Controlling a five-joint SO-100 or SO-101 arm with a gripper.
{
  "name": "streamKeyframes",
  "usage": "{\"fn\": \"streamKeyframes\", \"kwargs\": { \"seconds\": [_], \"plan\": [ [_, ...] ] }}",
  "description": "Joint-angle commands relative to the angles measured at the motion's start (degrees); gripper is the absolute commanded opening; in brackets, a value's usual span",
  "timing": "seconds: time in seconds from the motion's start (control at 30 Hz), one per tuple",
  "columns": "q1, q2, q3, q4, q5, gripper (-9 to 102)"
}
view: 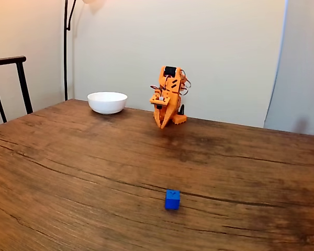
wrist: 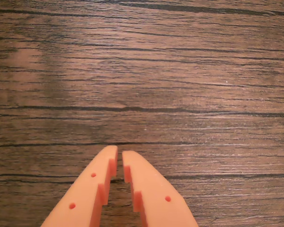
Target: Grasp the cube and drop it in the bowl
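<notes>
In the fixed view the bench (view: 68, 172) runs from the near edge back to the wall. The bowl (view: 107, 102) sits at its far side, left of the arm (view: 169, 97), which is folded up near the back edge with its hand (view: 162, 124) pointing down at the bench. The cube (view: 172, 200) lies well forward, alone, far from both. A chair (view: 10, 83) stands off the left end.

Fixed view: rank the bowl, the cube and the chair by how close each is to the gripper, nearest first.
1. The bowl, left of the gripper, at the far edge of the table.
2. The cube, well in front of the gripper, toward the camera.
3. The chair, at the far left, off the table.
</notes>
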State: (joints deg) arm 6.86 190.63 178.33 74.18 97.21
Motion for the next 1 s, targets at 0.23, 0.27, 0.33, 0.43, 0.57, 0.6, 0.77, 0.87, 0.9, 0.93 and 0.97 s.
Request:
{"fn": "streamKeyframes", "kwargs": {
  "seconds": [0.23,0.27,0.33,0.43,0.57,0.6,0.77,0.87,0.9,0.93,0.97],
  "plan": [
    [0.35,-0.26,-0.09,3.69,-0.09,-1],
    [0.35,-0.26,-0.09,3.69,-0.09,-1],
    [0.35,-0.26,-0.09,3.69,-0.09,-1],
    [0.35,-0.26,-0.09,3.69,-0.09,-1],
    [0.53,-0.26,-0.09,3.52,-0.79,-1],
    [0.53,-0.26,-0.09,3.52,-0.79,-1],
    [-0.18,-0.18,-0.09,0.26,-0.97,-1],
    [0.09,-0.18,-1.05,-3.60,-0.97,-1],
    [-0.18,-0.26,-1.05,-5.36,-0.97,-1],
    [-0.26,-0.26,-1.05,-6.50,-1.05,-1],
    [-0.62,-0.26,-1.05,-7.38,-1.05,-1]
  ]
}}
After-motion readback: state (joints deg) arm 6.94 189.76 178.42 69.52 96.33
